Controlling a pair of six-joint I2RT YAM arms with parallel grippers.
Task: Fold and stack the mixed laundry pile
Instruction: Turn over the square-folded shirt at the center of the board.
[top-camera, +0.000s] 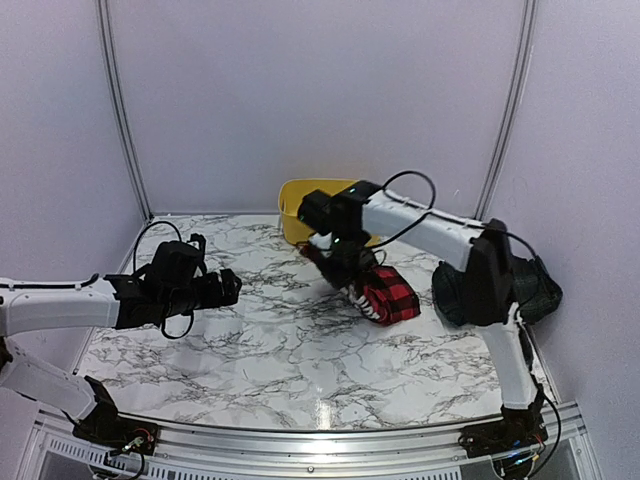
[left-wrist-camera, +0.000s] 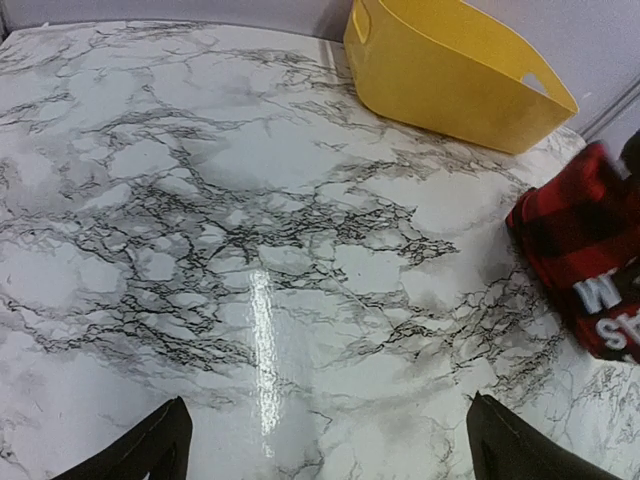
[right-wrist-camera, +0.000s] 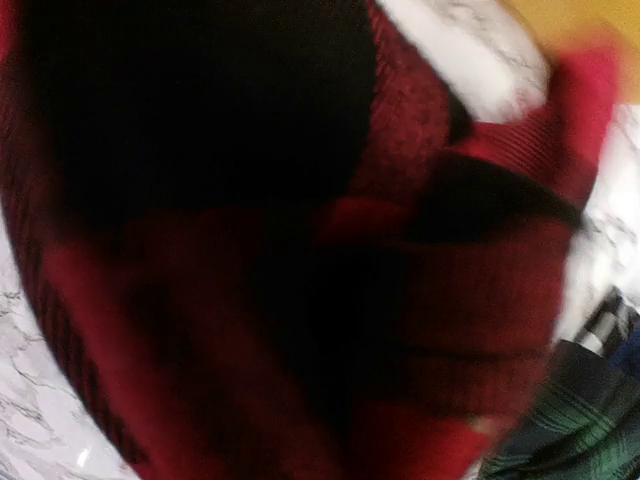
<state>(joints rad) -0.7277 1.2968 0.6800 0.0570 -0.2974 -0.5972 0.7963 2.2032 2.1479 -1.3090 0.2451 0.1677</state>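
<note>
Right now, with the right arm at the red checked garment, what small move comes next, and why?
Probably drag the red-and-black checked garment toward the bare middle of the table. It lies bunched near the yellow tub, the right fingers are at it, and the left fingers hover open over free marble.

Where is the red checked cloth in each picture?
Top external: the cloth lies right of middle.
Left wrist: at the right edge.
Right wrist: fills most of the picture, blurred.
Shared landmark: the yellow tub, beyond the cloth.
</note>
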